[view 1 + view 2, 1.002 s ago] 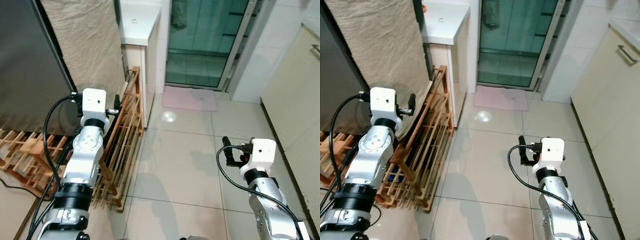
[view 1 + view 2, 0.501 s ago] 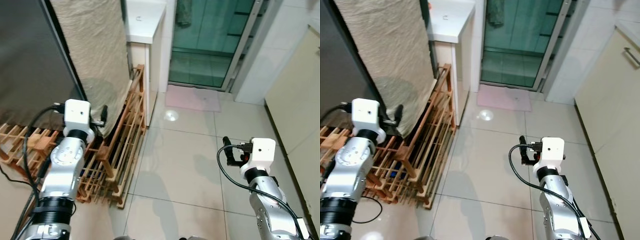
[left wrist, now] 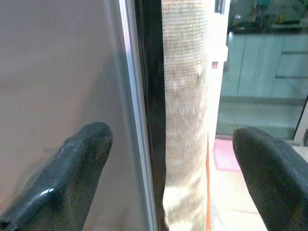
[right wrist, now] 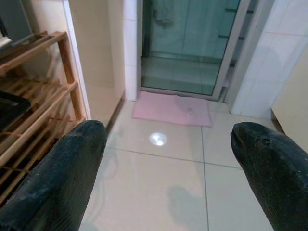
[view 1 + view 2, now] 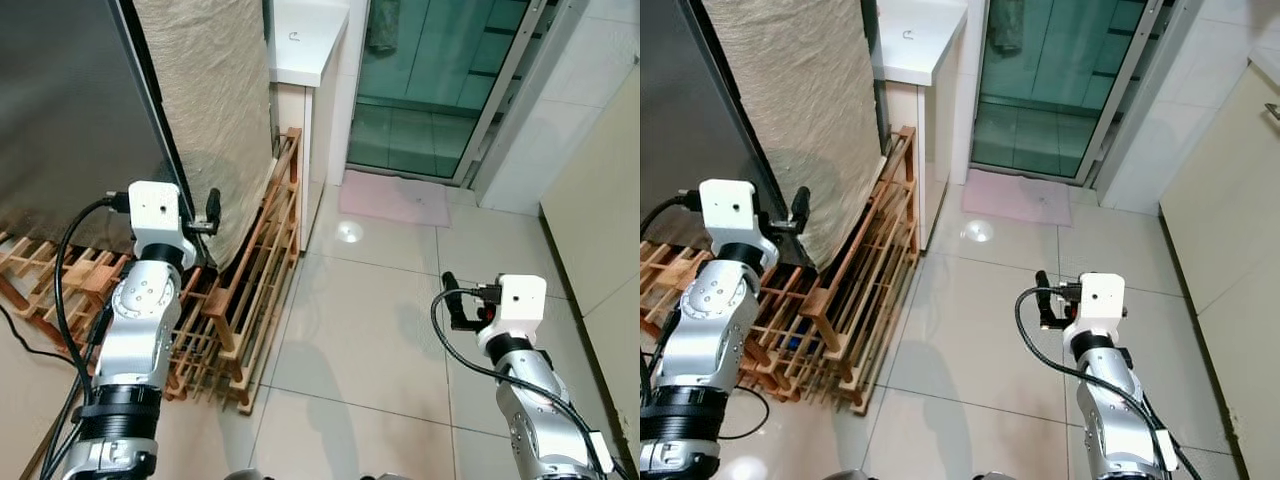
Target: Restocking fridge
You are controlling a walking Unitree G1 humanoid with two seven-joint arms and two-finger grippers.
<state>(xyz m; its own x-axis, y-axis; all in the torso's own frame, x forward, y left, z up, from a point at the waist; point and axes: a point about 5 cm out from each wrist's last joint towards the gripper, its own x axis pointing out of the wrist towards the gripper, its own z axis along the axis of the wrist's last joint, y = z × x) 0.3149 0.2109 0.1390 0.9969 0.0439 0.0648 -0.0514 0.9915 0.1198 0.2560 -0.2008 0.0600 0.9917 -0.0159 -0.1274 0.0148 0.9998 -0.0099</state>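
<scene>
Over the last second the head camera has swung, bringing the dark fridge door (image 5: 70, 110) and its cloth-draped side (image 5: 215, 100) nearer, so the approach looks under way. The left gripper (image 3: 168, 178), fingers spread and empty, points at the door's edge seam, a detail the head views lack. The right gripper (image 4: 168, 173), also spread and empty, hangs over bare floor tiles (image 5: 360, 320) facing a pink mat (image 4: 173, 108). Beside the fridge sits a wooden rack (image 5: 235, 300).

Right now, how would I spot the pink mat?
Find the green glass door at the far end of the tiled floor. The pink mat lies flat right before its sill. It's the only soft pink patch among pale shiny tiles.
</scene>
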